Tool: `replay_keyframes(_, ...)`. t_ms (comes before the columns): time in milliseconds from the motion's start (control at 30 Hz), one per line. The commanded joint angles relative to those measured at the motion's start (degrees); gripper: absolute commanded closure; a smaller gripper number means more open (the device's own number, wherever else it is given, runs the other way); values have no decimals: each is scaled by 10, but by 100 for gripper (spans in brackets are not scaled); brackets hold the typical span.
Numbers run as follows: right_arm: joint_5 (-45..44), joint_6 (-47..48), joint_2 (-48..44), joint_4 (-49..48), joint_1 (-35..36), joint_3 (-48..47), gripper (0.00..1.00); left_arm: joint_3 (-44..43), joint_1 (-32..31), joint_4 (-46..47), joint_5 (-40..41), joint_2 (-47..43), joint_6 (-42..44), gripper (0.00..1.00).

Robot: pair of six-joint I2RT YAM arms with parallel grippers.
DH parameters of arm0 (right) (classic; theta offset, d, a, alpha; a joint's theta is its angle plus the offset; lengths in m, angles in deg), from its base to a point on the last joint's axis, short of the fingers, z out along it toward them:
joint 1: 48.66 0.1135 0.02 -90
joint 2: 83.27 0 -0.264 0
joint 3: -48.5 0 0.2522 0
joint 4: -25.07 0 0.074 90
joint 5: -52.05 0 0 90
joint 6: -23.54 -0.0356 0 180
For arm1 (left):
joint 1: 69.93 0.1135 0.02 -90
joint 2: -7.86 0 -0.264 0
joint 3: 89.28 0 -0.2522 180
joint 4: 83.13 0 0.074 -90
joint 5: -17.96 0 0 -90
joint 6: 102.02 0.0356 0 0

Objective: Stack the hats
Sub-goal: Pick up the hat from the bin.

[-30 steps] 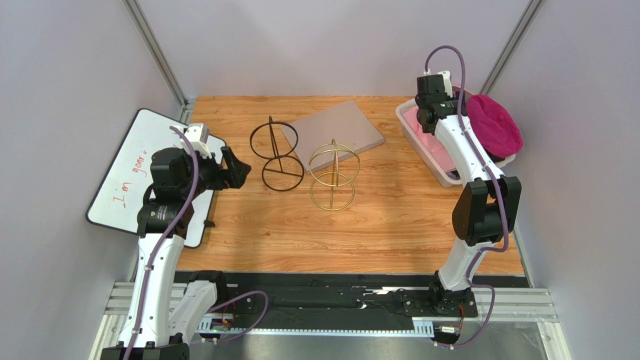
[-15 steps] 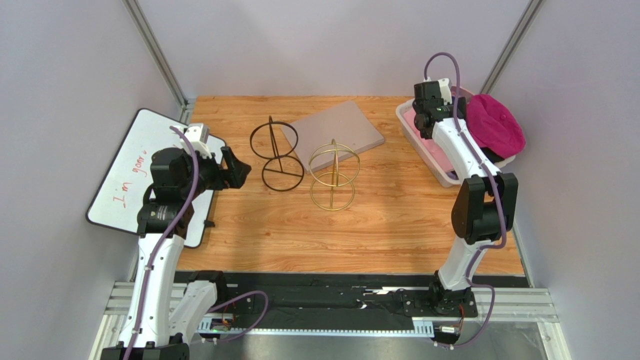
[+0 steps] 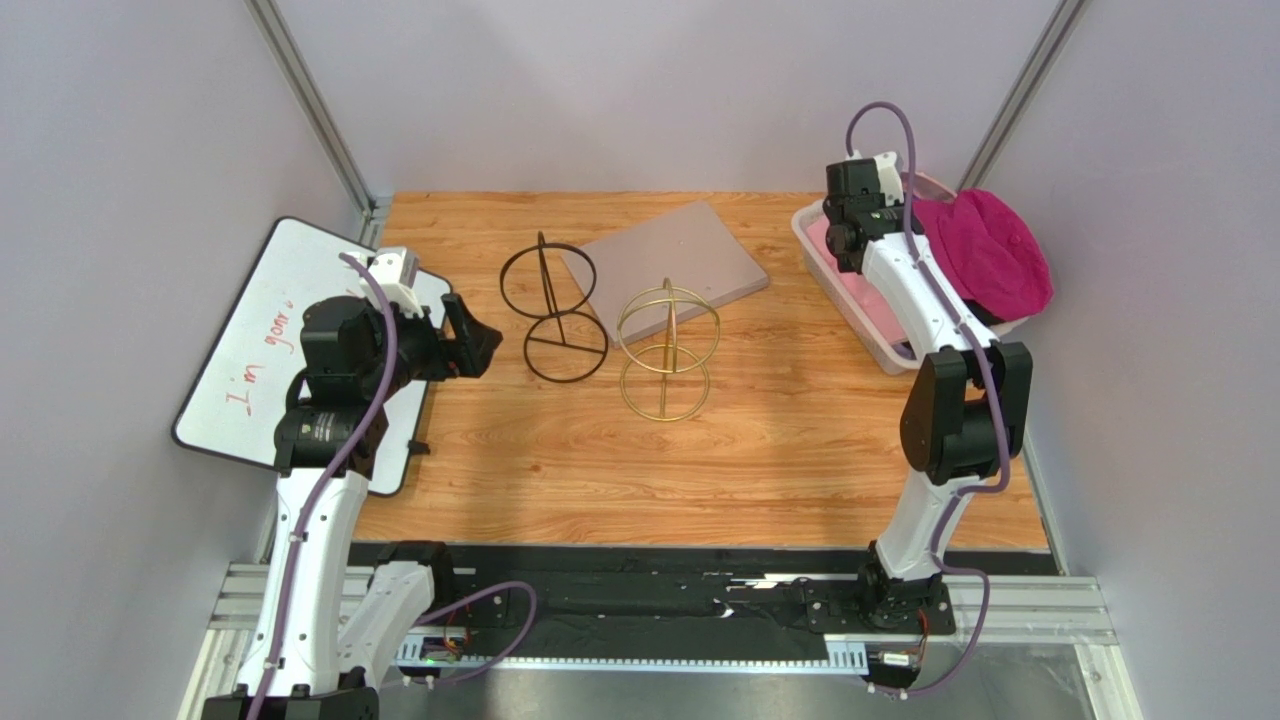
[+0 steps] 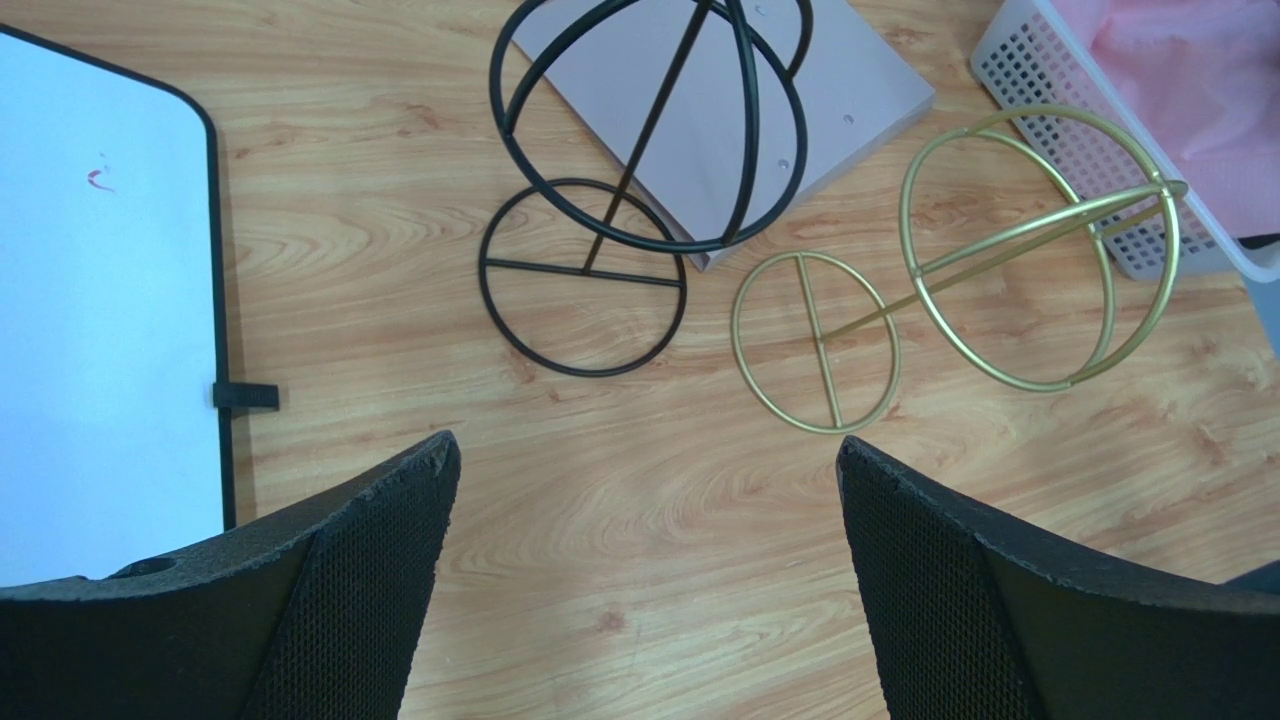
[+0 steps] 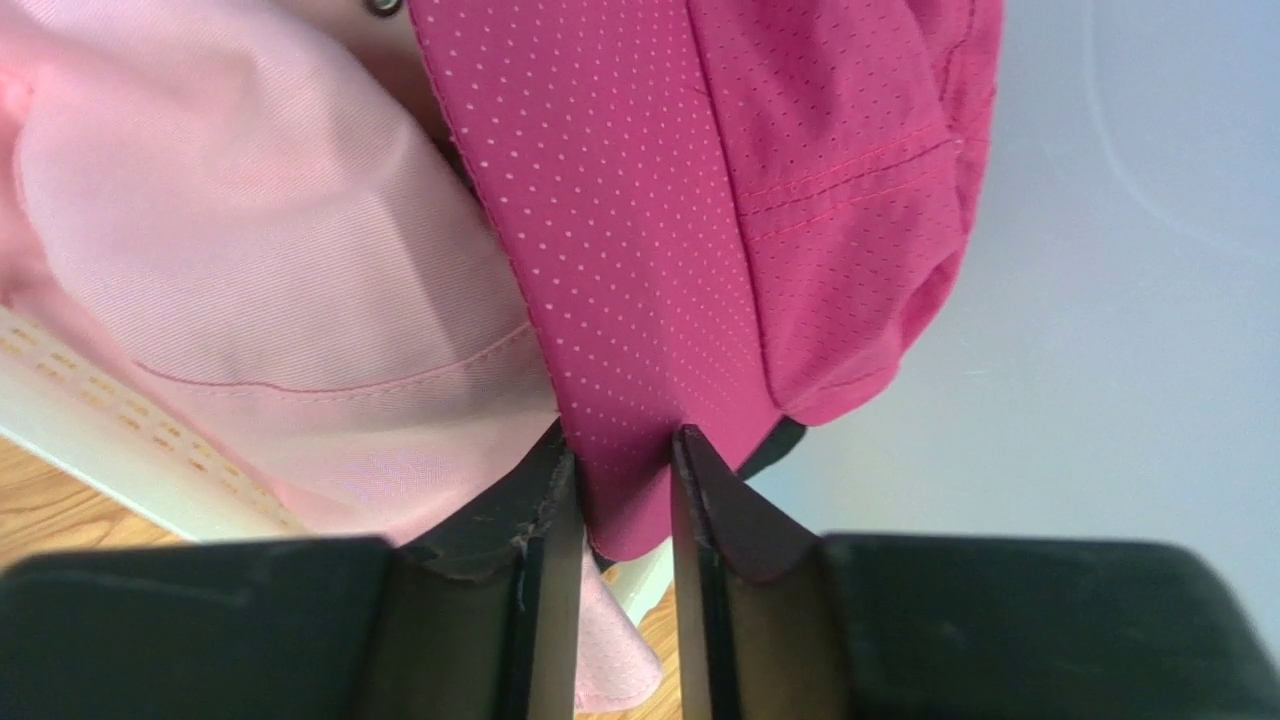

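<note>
A magenta baseball cap lies on top of the white mesh basket at the far right, with a pink hat under it. In the right wrist view the magenta cap has its brim between my right gripper's fingers, which press it from both sides; the pink hat bulges to the left of them. My right gripper reaches over the basket's left side. My left gripper hovers open above bare wood at the left, nothing between its fingers.
A black wire frame and a gold wire frame stand mid-table, next to a grey board. A whiteboard lies at the left edge. The basket's corner shows in the left wrist view.
My right gripper shifted slightly toward me over the basket and its jaws closed on the magenta cap's brim. The left arm has not moved.
</note>
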Motion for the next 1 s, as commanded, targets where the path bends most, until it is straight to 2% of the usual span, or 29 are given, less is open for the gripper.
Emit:
replay_keyframes(0,-26,11,-35,-3,0,-29,82,1,-2,10,-10,-8,2,0)
replay_keyframes(67,-33,19,-54,-3,-1,-35,93,1,-2,11,-11,-7,2,0)
replay_keyframes(133,-40,31,-63,-3,0,-42,100,1,-2,11,-13,-9,2,0)
replay_keyframes(233,-45,41,-74,4,4,-63,100,2,-2,12,-13,-10,1,0)
replay_keyframes(367,-85,94,-95,-33,31,-76,100,2,-1,13,-14,-10,0,0)
replay_keyframes(567,-141,197,-118,-99,84,-140,100,4,-2,17,-18,-11,-2,0)
replay_keyframes(700,-157,263,-132,-138,145,-168,100,4,-1,19,-21,-12,-1,0)
replay_keyframes(867,-133,262,-146,-123,221,-173,100,5,-1,19,-23,-12,-4,0)
replay_keyframes(967,-95,223,-149,-93,264,-168,100,6,-1,20,-30,-12,-5,0)
